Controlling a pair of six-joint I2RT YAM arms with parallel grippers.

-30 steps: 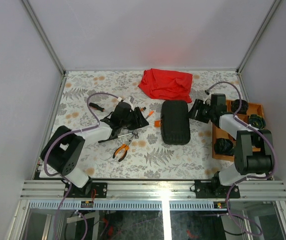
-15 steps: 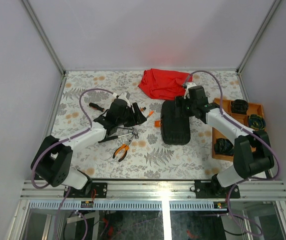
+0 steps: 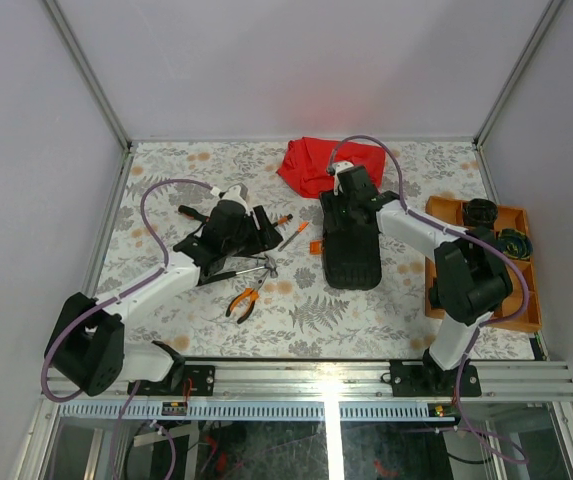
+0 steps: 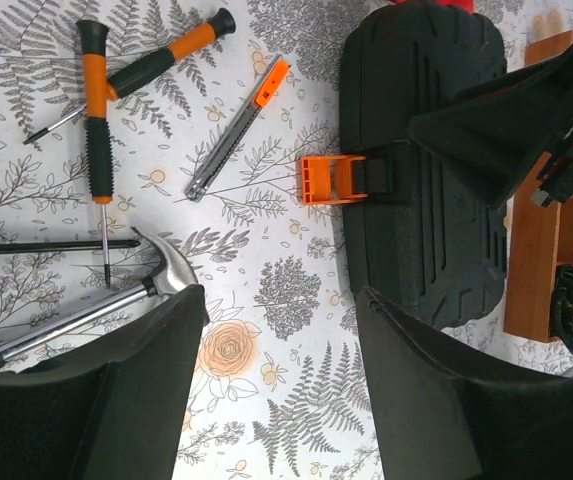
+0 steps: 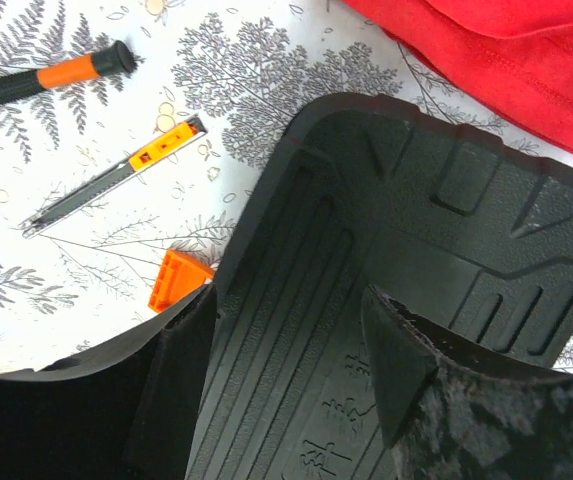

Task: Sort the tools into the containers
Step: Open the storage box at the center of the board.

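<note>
Over the far end of the case [image 3: 352, 250] hangs the right pincer [image 5: 286, 300], wide and empty, the case lying lengthwise near-to-far, its latch [image 4: 324, 180] facing the wide, empty left pincer [image 4: 278, 300].

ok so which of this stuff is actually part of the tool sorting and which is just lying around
Part of the job:
hammer, screwdrivers, utility knife, pliers, black case, orange tray

Just lying about:
red cloth, at the far end of the case
</note>
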